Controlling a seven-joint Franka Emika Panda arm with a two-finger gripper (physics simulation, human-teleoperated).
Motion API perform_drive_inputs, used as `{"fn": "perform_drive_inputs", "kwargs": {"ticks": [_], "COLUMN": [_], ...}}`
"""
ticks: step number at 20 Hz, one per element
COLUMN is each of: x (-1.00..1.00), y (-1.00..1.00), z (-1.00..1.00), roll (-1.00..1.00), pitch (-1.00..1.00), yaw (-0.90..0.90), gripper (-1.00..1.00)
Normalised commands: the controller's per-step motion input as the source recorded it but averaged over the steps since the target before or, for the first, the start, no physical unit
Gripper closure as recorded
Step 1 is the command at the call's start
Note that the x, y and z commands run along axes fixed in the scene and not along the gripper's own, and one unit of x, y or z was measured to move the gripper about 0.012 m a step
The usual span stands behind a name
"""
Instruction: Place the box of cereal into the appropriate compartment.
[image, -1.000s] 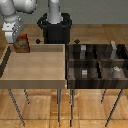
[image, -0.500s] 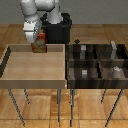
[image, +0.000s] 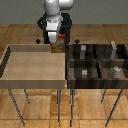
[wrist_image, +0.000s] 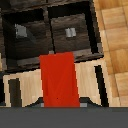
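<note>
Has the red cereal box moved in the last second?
Yes. The box of cereal has travelled toward the exterior view's right, from the light tray's far left corner to its edge beside the dark compartment bin.

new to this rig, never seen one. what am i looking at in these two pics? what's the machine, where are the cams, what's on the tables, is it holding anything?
Both pictures are simulator renders of one moment. The white machine is a single robot arm, ending in a two-fingered gripper.

The exterior view comes from a camera standing off the arm, looking across two tables. The wrist view comes from a camera on the arm's wrist, looking down past the gripper.

On the exterior view's left is a light wooden tray, a shallow open box. On its right is a dark organiser split into compartments, some holding small grey blocks.

The gripper holds the box of cereal, the red-orange box. In the wrist view it is the red slab, hanging near the tray's edge that borders the dark compartments. It has not been set down yet.
</note>
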Motion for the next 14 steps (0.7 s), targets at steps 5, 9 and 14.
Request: {"fn": "perform_drive_inputs", "kwargs": {"ticks": [5,9,14], "x": [0.0,0.0,0.0], "y": [1.0,1.0,1.0], "z": [0.0,0.0,0.0], "roll": [0.0,0.0,0.0], "pitch": [0.0,0.0,0.0], "yaw": [0.0,0.0,0.0], "gripper": [1.0,1.0,1.0]}}
